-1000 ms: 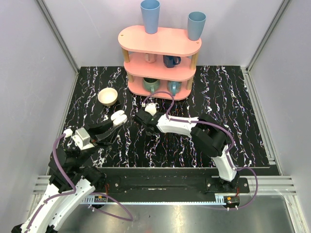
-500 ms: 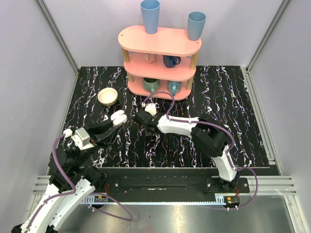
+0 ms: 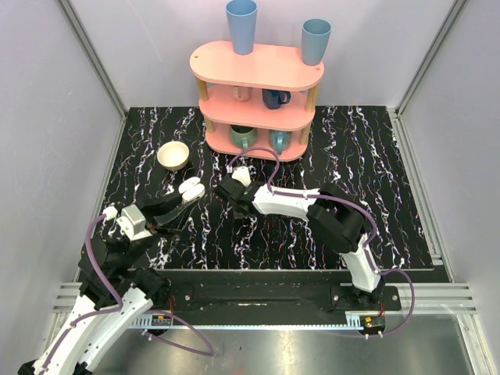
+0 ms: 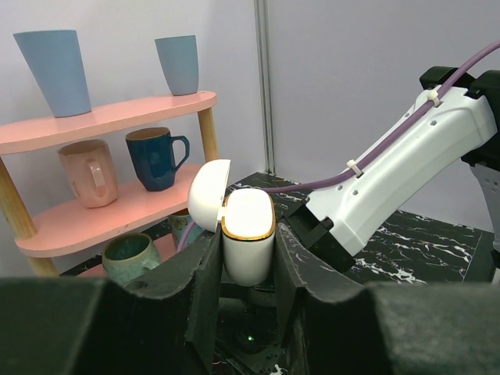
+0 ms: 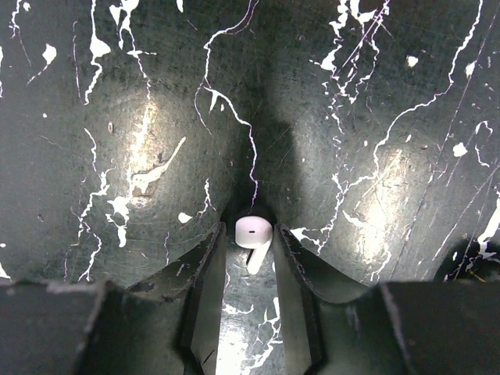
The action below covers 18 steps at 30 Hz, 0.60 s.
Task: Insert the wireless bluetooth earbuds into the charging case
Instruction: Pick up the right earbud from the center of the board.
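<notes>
Left hand near the bench's near-left corner, clenched on the charging case, held upright off the bench, lid flipped open. Right hand mid-bench, pointing down, fingers slightly apart around a white earbud at their tips; can't tell if it's pinched. Cream bowl further back on the left. Pink shelf at far edge.

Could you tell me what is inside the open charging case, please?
The charging case, held by the left fingers, has its lid open, but its inside is hidden from view. One earbud sits outside, between the right fingers.
</notes>
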Available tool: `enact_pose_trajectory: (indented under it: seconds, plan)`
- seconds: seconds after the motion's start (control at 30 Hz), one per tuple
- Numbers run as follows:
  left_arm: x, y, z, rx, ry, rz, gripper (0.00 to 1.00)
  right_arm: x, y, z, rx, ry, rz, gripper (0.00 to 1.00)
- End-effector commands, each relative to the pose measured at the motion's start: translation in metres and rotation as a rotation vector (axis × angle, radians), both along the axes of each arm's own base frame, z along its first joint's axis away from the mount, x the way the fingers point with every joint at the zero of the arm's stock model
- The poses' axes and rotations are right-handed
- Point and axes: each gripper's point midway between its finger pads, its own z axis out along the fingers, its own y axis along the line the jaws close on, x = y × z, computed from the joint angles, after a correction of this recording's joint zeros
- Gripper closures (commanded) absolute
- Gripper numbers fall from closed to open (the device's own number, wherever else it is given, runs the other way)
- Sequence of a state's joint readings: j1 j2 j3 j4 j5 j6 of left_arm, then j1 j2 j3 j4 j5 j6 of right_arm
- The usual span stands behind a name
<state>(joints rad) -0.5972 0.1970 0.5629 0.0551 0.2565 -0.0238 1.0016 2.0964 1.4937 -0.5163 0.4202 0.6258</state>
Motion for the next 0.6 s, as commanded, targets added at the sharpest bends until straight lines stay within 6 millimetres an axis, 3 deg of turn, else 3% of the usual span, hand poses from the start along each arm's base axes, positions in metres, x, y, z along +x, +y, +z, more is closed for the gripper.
enact_pose_trajectory:
  seconds: [0.0, 0.27, 0.57]
  plan:
    - [0.001, 0.002, 0.008, -0.023, -0.026, 0.009, 1.00, -0.004, 0.002, 0.001, -0.032, -0.002, 0.055, 0.63]
    - [0.002, 0.002, 0.008, -0.025, -0.024, 0.013, 1.00, -0.006, 0.000, -0.006, -0.068, 0.010, 0.108, 0.63]
    - [0.002, -0.001, 0.008, -0.019, -0.020, 0.002, 1.00, -0.007, 0.000, -0.011, -0.063, 0.023, 0.096, 0.71]
